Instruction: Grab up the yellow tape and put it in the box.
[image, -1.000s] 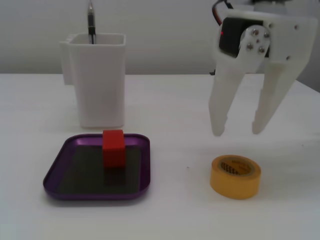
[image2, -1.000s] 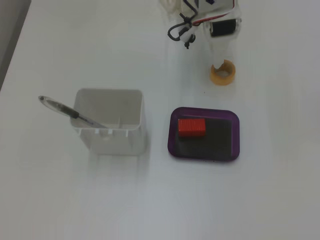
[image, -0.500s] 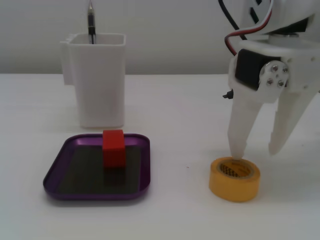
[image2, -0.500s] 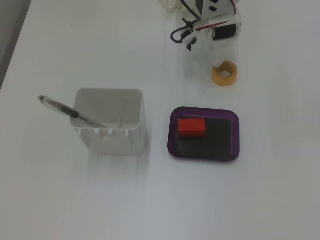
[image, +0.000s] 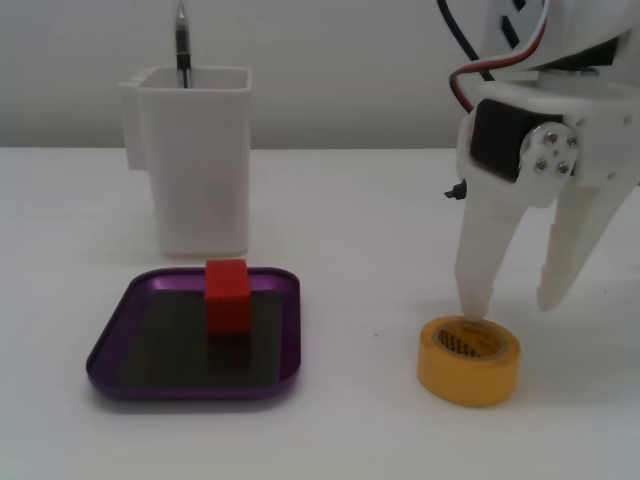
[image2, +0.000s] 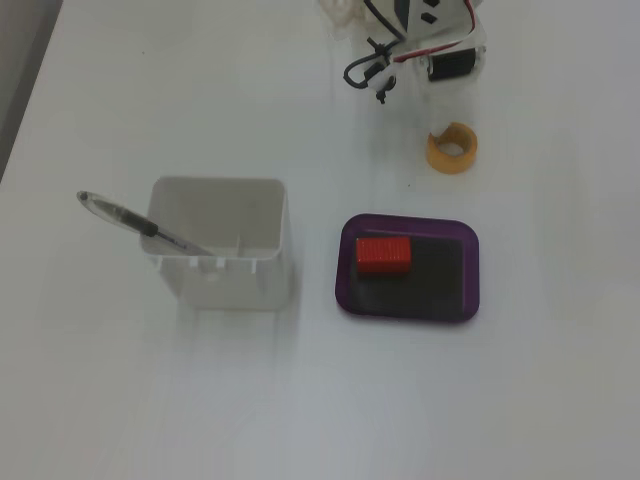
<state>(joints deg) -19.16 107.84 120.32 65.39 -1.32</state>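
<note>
The yellow tape (image: 468, 360) lies flat on the white table at the right, its dark patterned core facing up; it also shows in the other fixed view (image2: 453, 148). My white gripper (image: 514, 305) hangs open just above it. The left fingertip (image: 478, 308) sits at the roll's top edge near the hole, and the right fingertip (image: 550, 298) is off to the roll's right. The gripper holds nothing. The box, a shallow purple tray (image: 190, 392), lies to the left of the tape with a red cube (image: 227, 295) in it.
A tall white container (image: 195, 160) with a pen (image: 182, 40) stands behind the tray. In the other fixed view the tray (image2: 405, 316), the red cube (image2: 384, 254), the container (image2: 220, 245) and the arm's wires (image2: 375, 70) show.
</note>
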